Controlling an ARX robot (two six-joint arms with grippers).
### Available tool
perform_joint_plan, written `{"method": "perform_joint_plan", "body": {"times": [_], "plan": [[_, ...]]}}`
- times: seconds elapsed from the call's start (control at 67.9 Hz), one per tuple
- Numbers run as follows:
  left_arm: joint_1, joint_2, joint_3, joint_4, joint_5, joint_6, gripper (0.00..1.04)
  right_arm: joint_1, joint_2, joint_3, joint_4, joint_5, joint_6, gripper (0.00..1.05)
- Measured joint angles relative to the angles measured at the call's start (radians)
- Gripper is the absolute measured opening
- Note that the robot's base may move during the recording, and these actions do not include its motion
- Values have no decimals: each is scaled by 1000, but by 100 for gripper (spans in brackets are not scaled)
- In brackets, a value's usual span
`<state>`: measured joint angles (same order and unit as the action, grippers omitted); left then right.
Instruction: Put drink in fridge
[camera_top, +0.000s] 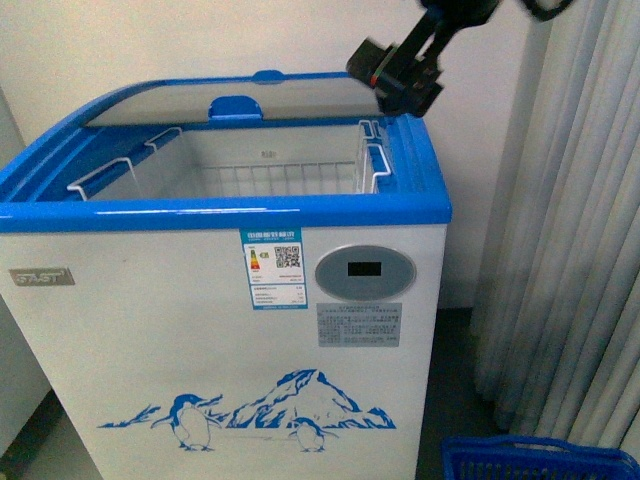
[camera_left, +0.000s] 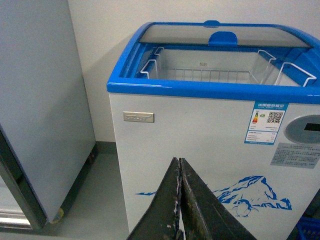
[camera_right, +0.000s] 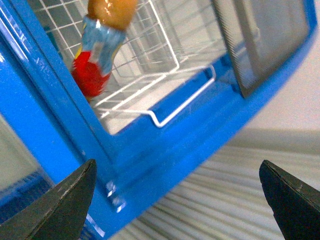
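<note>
My right end effector (camera_right: 182, 200) hangs released over the white, blue-rimmed chest fridge (camera_top: 230, 300). The small plastic drink bottle (camera_right: 102, 47), orange liquid and red label, lies in its white wire basket (camera_right: 150, 75). My left end effector (camera_left: 179, 210) is clenched.

You're looking at the fridge (camera_top: 225, 300) head-on — glass lid (camera_top: 230, 100) slid back, white wire baskets (camera_top: 240, 170) showing in the open well. Your right gripper (camera_top: 398, 78) hangs above the back right corner of the blue rim — its jaws can't be read here. Curtains (camera_top: 570, 220) hang on the right, with a blue crate (camera_top: 535, 460) below.
</note>
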<state>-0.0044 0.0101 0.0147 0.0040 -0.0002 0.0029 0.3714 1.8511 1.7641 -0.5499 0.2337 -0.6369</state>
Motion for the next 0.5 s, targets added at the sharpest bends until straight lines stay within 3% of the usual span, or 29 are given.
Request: {"method": "perform_joint_plan", "body": {"times": [0.133, 0.221, 0.236, 0.295, 0.383, 0.501], "plan": [[0, -4, 0, -1, 1, 0, 3, -18, -423, -373, -181, -106, 344, 97], [0, -4, 0, -2, 1, 0, 3, -31, -669, -543, -288, -103, 545, 96], [0, -4, 0, -2, 1, 0, 3, -29, -700, -571, -266, -86, 550, 95], [0, -4, 0, -3, 0, 0, 3, -34, -951, -805, 64, 51, 581, 83], [0, -4, 0, -3, 0, 0, 3, -81, -1222, -1065, 425, 47, 609, 66], [0, -5, 0, -4, 0, 0, 3, -142, -1365, -1253, 583, -18, 622, 44]]}}
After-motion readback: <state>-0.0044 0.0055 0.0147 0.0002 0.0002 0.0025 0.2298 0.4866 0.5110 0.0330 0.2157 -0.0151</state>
